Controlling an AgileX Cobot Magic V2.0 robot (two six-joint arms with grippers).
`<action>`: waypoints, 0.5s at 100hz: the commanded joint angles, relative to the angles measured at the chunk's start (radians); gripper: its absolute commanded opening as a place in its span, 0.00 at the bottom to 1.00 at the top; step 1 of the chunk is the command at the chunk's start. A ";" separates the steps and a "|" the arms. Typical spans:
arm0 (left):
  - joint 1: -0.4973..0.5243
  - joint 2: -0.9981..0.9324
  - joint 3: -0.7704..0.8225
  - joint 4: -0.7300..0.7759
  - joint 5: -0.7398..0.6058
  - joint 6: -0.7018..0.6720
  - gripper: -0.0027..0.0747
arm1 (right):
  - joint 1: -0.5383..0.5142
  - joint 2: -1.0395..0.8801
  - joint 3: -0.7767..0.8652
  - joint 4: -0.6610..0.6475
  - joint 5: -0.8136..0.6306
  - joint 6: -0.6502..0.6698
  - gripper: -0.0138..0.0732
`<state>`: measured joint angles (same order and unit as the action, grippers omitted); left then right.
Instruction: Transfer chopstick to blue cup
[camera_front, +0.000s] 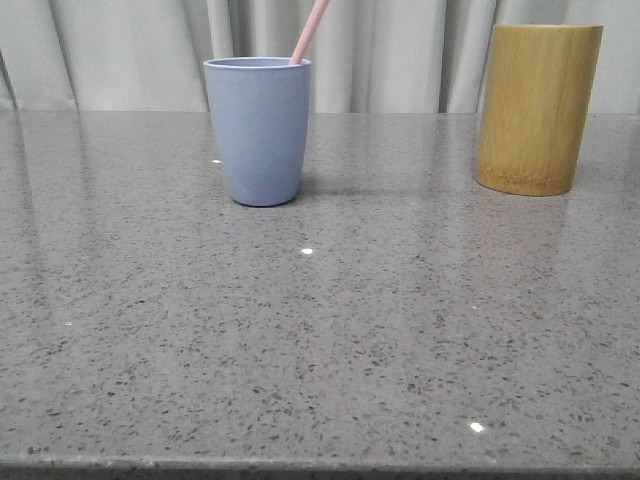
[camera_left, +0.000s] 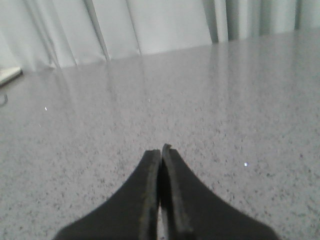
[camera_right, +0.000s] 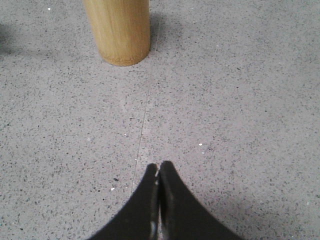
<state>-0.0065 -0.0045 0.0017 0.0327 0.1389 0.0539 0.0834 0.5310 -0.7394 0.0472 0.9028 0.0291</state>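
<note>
The blue cup stands upright on the grey speckled table, left of centre in the front view. A pale pink chopstick leans out of the cup over its right rim, its lower part hidden inside. My left gripper is shut with nothing between its fingers, low over bare tabletop. My right gripper is also shut and holds nothing; it hovers over the table a good way short of the bamboo cylinder.
The tall yellow-brown bamboo cylinder stands at the back right of the table. Pale curtains hang behind the table's far edge. A thin seam line runs across the tabletop in the right wrist view.
</note>
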 joint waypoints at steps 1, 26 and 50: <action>0.002 -0.035 0.008 0.014 -0.112 -0.017 0.01 | -0.007 0.003 -0.025 -0.003 -0.060 -0.002 0.08; 0.002 -0.035 0.008 0.035 -0.119 -0.017 0.01 | -0.007 0.003 -0.025 -0.003 -0.057 -0.002 0.08; 0.002 -0.033 0.008 0.035 -0.119 -0.017 0.01 | -0.007 0.003 -0.025 -0.003 -0.057 -0.002 0.08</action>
<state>-0.0065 -0.0045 0.0017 0.0660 0.1074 0.0453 0.0834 0.5310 -0.7394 0.0472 0.9067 0.0291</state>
